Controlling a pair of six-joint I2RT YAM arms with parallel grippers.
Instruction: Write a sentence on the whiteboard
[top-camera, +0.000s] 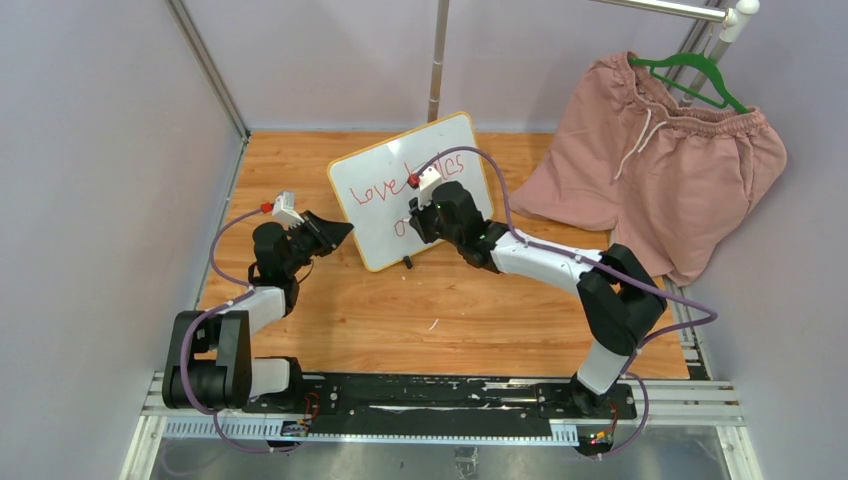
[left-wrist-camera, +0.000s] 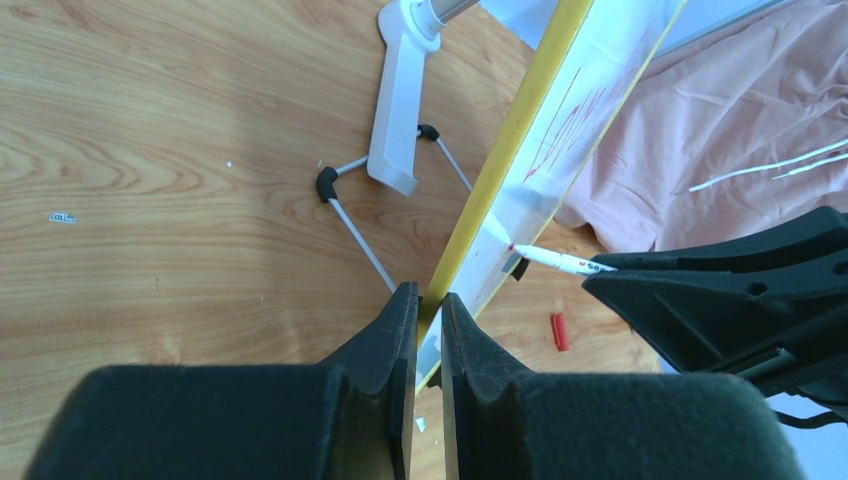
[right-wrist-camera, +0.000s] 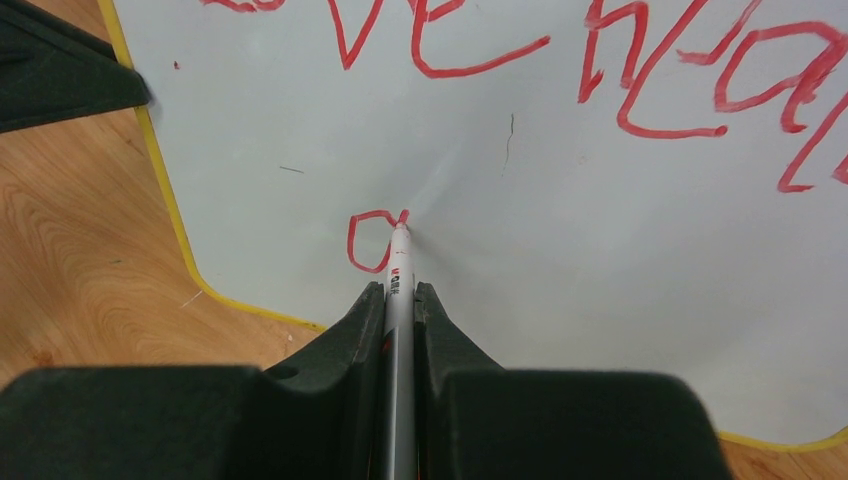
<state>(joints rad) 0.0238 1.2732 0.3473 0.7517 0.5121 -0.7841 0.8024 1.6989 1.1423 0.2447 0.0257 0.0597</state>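
Observation:
The whiteboard (top-camera: 385, 175) with a yellow frame stands tilted on the wooden table. It bears a red sentence (top-camera: 372, 189): a first line "love heales" and the start of a second line, a small loop (right-wrist-camera: 366, 243). My left gripper (top-camera: 345, 233) is shut on the board's left yellow edge (left-wrist-camera: 478, 212). My right gripper (top-camera: 415, 215) is shut on a white marker (right-wrist-camera: 398, 275). The marker's red tip touches the board just right of the loop. In the left wrist view the marker (left-wrist-camera: 560, 262) meets the board's face.
A red marker cap (left-wrist-camera: 560, 331) lies on the table by the board. The board's wire stand (left-wrist-camera: 352, 222) and a white pole foot (left-wrist-camera: 398, 100) are behind it. Pink shorts (top-camera: 660, 165) on a green hanger (top-camera: 690, 75) hang at the back right.

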